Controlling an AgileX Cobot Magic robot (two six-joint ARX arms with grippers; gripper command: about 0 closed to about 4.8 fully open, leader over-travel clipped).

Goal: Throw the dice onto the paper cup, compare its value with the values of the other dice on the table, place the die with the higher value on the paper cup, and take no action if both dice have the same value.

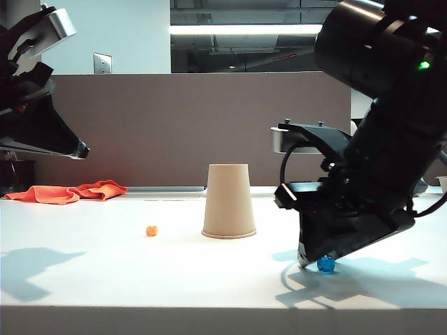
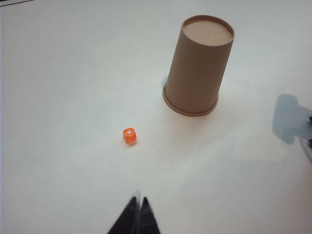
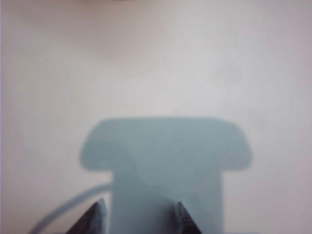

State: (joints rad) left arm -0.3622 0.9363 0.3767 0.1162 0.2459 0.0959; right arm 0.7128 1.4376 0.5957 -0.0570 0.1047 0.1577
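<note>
The tan paper cup stands upside down, rim on the white table. A tiny orange die lies to its left. The bright-blue die rests on the table at the front right, right at the tip of my right gripper. That gripper is lowered to the tabletop. In the right wrist view my right gripper has its fingertips apart; only its shadow shows between them, and the blue die is hidden. My left gripper hangs high at the left, shut and empty.
A crumpled orange cloth lies at the back left of the table. A brown partition runs behind the table. The table's front edge is close to the blue die.
</note>
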